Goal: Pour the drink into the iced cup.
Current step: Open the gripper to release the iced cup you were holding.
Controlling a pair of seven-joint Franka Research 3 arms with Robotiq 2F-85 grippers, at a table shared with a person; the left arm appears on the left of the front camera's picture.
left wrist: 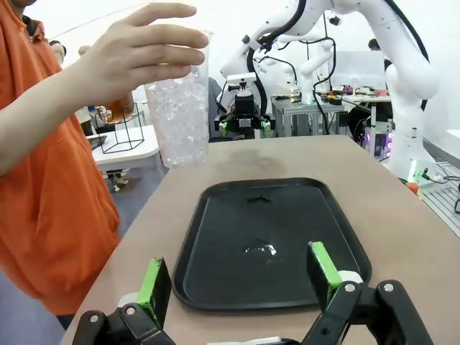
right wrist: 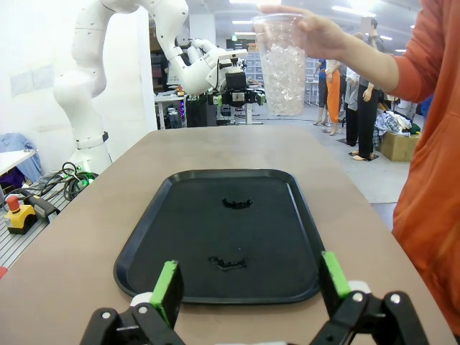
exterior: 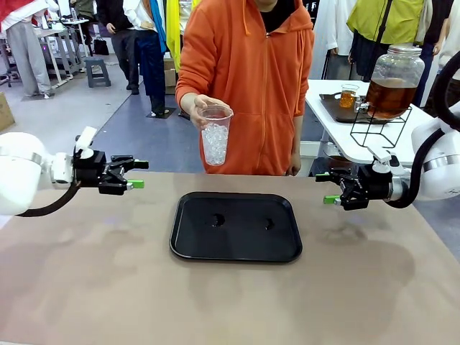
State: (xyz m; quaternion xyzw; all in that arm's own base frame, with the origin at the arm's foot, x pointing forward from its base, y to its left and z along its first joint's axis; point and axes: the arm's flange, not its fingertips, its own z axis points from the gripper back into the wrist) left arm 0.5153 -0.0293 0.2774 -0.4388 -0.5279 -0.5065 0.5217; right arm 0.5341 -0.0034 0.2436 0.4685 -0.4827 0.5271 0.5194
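1. A person in an orange hooded top (exterior: 248, 86) stands at the far side of the table (exterior: 86, 287), holding a clear iced cup (exterior: 215, 134) by its rim in one hand (exterior: 200, 106), above the table's far edge and short of the tray.

2. A black tray (exterior: 236, 226) lies flat at the table's middle, between the two arms, bare but for two small dark smudges.

3. The drink, amber-brown, sits in a big glass jar (exterior: 394, 81) on a wire stand on a white side table behind the right arm, well apart from the cup; a small glass (exterior: 348, 95) of it stands just beside.

4. The left gripper (exterior: 136, 175) and right gripper (exterior: 327, 188) hover at either end of the tray, jaws spread wide, nothing between them.

5. By my reading, the step in hand is receiving the cup. It looks best done by waiting until the cup rests upright on the tray, then closing low on its wall, gently, since thin plastic buckles.

6. The left wrist view shows fingers (left wrist: 167, 52) wrapped over the cup's rim; the right wrist view shows the tray's two smudges plainly and the cup from its other side. The front view alone shows the jar whole.
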